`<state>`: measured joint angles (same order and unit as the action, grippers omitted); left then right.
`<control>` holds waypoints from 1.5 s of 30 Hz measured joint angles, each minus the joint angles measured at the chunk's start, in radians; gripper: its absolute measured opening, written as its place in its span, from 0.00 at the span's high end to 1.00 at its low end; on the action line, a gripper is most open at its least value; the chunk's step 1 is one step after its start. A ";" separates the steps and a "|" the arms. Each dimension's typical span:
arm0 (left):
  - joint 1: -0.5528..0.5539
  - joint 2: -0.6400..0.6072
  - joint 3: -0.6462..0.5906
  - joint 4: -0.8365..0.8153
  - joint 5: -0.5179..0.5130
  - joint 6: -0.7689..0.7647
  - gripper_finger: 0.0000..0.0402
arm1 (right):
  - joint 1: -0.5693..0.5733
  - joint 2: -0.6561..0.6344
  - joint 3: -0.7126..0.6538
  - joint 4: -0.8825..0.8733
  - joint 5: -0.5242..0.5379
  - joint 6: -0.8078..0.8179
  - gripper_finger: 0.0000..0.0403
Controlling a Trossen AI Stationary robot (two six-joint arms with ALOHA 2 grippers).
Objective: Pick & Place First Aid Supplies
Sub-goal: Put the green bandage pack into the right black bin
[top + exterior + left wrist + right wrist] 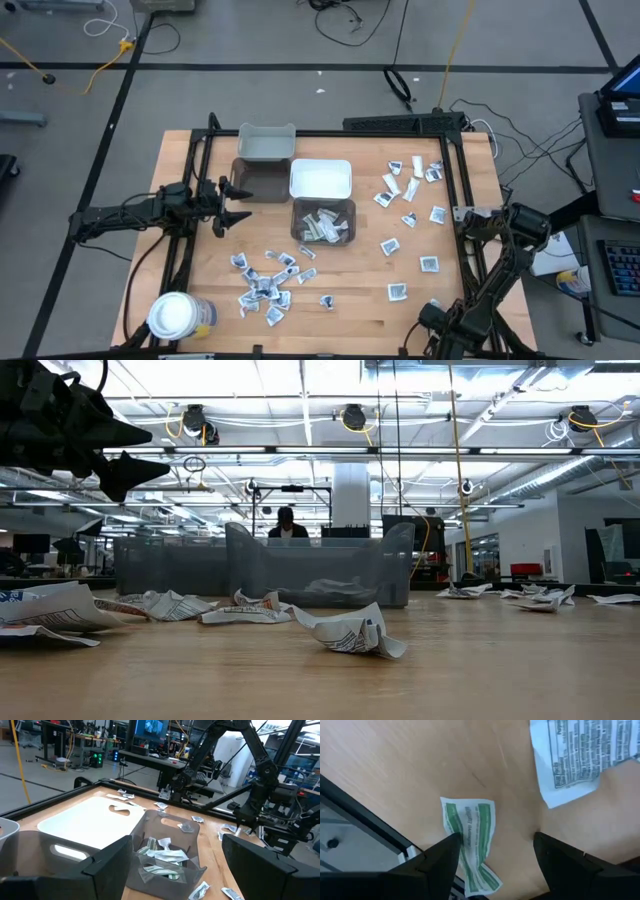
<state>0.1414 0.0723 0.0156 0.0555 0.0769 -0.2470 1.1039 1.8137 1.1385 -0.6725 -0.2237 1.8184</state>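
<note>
Green-striped packet (472, 837) lies on the table by its near edge, under the open, empty right gripper (495, 851), which should drop straight and pinch its middle. Left gripper (236, 203) hovers open beside the bins.

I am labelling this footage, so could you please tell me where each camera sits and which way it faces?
High view: overhead, looking straight down on the wooden table; both dark arms show.
Low view: at tabletop height, facing the room; left gripper hangs above.
Left wrist view: on the left arm, facing the clear grey bin of packets; own fingers show.
Right wrist view: looks down at a green-striped packet.
High and left wrist share that bin.
</note>
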 joint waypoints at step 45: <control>0.000 0.000 0.000 0.000 0.000 0.000 0.23 | -0.163 -0.361 0.000 -0.130 -0.012 0.012 1.00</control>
<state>0.1417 0.0722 0.0158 0.0555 0.0769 -0.2470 0.9411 1.4523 1.1385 -0.8026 -0.2359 1.8303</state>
